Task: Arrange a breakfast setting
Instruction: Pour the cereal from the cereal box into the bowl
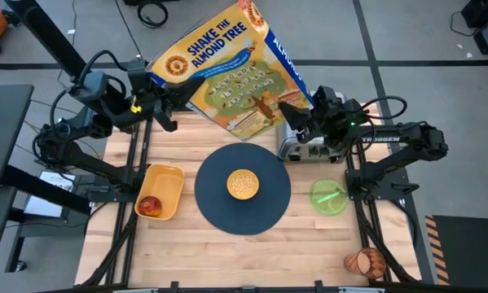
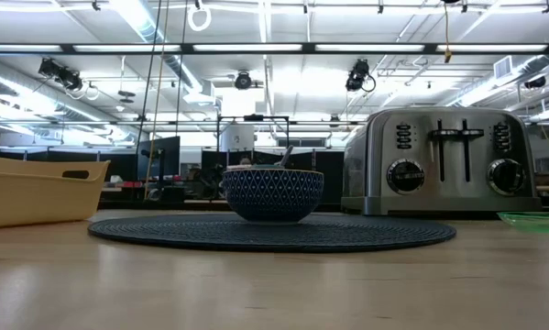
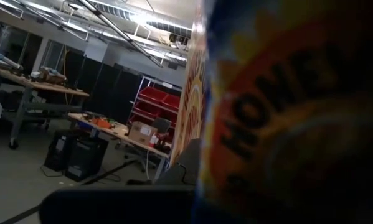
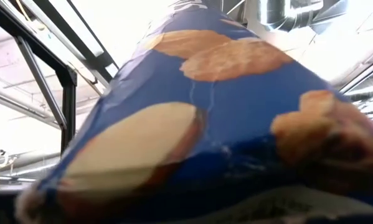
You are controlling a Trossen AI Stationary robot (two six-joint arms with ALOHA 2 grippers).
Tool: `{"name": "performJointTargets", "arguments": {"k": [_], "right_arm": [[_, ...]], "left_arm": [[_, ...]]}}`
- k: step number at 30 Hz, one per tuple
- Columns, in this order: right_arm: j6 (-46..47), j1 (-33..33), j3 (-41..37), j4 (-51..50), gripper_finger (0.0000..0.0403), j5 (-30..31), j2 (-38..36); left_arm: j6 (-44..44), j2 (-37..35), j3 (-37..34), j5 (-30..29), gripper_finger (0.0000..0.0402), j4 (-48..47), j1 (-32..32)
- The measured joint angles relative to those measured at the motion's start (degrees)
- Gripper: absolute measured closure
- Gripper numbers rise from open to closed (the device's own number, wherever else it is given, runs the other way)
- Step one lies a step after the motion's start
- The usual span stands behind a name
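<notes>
High view, read from the lower edge of the frame upward. Lower right: the orange-brown cup [image 1: 366, 262] lies near the corner of the surface [image 1: 227, 252], well apart from the rest. Left of centre: the red apple [image 1: 150, 205] sits in a yellow tray [image 1: 172, 183]. Centre: the round mat [image 1: 268, 207] carries the cereal bowl [image 1: 243, 185], which already shows cereal; the low view confirms that the bowl stands upright in the middle of the mat. Right of the mat: the green plate [image 1: 339, 203], not on the mat, with the toaster [image 1: 309, 148] just behind it.

Upper centre: a cereal box [image 1: 223, 69] hangs tilted above the far edge of the surface, between my two arms. My left tool [image 1: 169, 104] is clamped narrow on the box's left edge. My right tool [image 1: 292, 114] is at the box's lower right corner, above the toaster; I cannot tell whether it grips the box or only stands beside it.

Judgement: the bowl is filled, so the step in hand is managing the box. To do it well, I should hold the left clamp firm until the right tool has a sure seat, level the box so nothing spills, and move it clear of the toaster and bowl.
</notes>
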Motion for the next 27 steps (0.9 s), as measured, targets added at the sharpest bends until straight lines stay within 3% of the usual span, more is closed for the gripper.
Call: {"name": "performJointTargets", "arguments": {"k": [13, 27], "right_arm": [[-1.6, 0.0, 0.0, -0.1, 0.0195, 0.8, -0.5], [-4.6, -1.5, 0.0, -1.0, 0.0198, -0.7, -6.8]], "left_arm": [[0.3, 0.4, 0.0, -0.1, 0.0374, 0.2, 0.6], [5.1, -2.9, 0.0, 2.2, 0.0169, -1.4, -1.3]]}}
